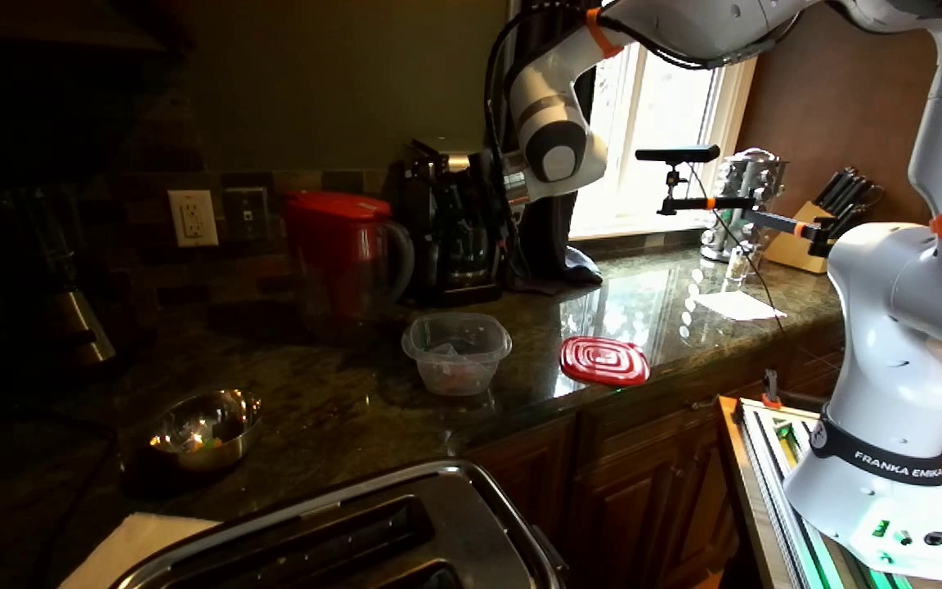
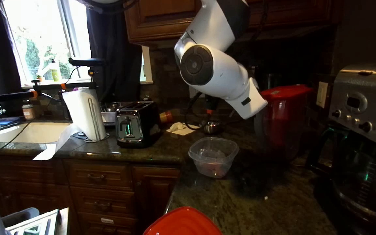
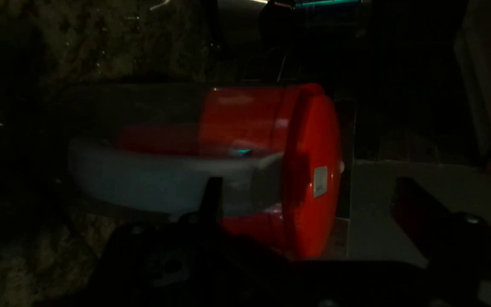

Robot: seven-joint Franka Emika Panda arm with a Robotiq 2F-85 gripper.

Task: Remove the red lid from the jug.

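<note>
Dim table (image 1: 340, 425), jug (image 1: 336, 270) standing there, red lid (image 1: 340, 204) on top. My hand (image 3: 309, 182) spread wide, empty. Catching handle (image 3: 164, 179), or lid stuck tight, could tip jug over.

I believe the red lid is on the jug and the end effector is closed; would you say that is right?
Not quite: the end effector is open, its fingers well apart in the wrist view. The red lid is on the jug.

Solid red lid (image 3: 319, 145) with whitish label (image 3: 320, 182), jug (image 1: 340, 258) red above and translucent below, grey handle (image 3: 160, 181), black gripper (image 3: 309, 183), mottled green-brown counter (image 2: 266, 212), black-and-silver coffee maker (image 2: 361, 120), white arm (image 1: 888, 286) with orange bands (image 1: 602, 34)
</note>
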